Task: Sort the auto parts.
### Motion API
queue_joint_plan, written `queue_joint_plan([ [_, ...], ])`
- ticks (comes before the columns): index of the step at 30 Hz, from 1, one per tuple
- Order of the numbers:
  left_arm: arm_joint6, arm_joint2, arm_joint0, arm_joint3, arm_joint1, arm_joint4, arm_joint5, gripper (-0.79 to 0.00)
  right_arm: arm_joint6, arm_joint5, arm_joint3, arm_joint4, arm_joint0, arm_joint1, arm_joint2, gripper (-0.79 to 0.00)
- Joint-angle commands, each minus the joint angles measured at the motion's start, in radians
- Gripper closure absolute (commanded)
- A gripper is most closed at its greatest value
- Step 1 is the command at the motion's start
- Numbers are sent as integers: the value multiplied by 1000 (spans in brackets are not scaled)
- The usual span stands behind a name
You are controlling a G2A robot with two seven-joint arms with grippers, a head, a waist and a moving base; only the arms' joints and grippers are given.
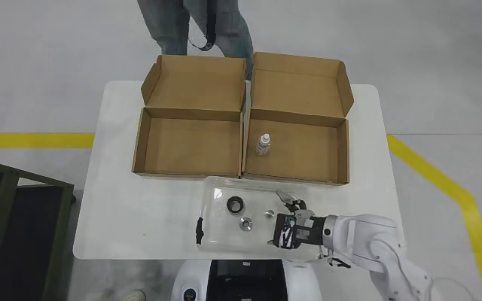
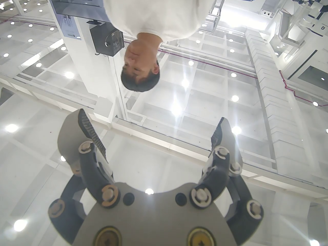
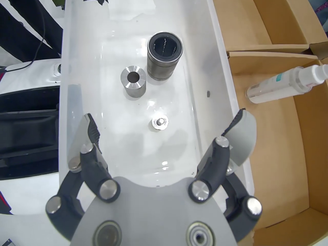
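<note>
Steel parts lie in a clear plastic bin (image 3: 219, 52) at the table's near edge: a small flanged metal piece (image 3: 159, 123), a short steel bushing (image 3: 133, 81) standing on end beyond it, and a dark linear bearing (image 3: 164, 56), also upright, just beside the bushing. None of the three touches another.

Above the small flanged piece hangs the right gripper (image 3: 165, 121), its jaws spread wide and holding nothing. One finger (image 3: 90, 129) stands over the bin floor; the other is over the bin's rim on the side toward the cardboard boxes.

The step in hand looks like picking that small piece. It sits low and flat, so the fingertips probably need to reach almost to the bin floor, centred on it, before closing. Shifting inward first seems wise, or the outer finger may catch the rim. The bushing is near enough to be knocked over if the approach drifts.

Past the bin, the right cardboard box (image 1: 316, 150) holds a white spray bottle (image 3: 284, 84) standing upright; the left cardboard box (image 1: 188, 147) adjoins it. The left gripper (image 2: 152, 119) points up at the ceiling, jaws wide apart and empty.
</note>
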Motion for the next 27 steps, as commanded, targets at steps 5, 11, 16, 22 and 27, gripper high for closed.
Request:
queue_joint_plan([
  [5, 0, 0, 0, 0, 0, 0, 0, -785, 6, 16, 12, -18, 16, 0, -33, -600],
  [11, 0, 0, 0, 0, 0, 0, 0, -785, 9, 38, 31, -15, 33, 0, -47, -610],
  [16, 0, 0, 0, 0, 0, 0, 0, -785, 6, 51, 52, -30, 47, 0, -63, -520],
  [22, 0, 0, 0, 0, 0, 0, 0, -785, 9, 60, 76, -54, 75, -3, -99, -468],
  [27, 0, 0, 0, 0, 0, 0, 0, -785, 14, 67, 99, -66, 93, -4, -119, -391],
])
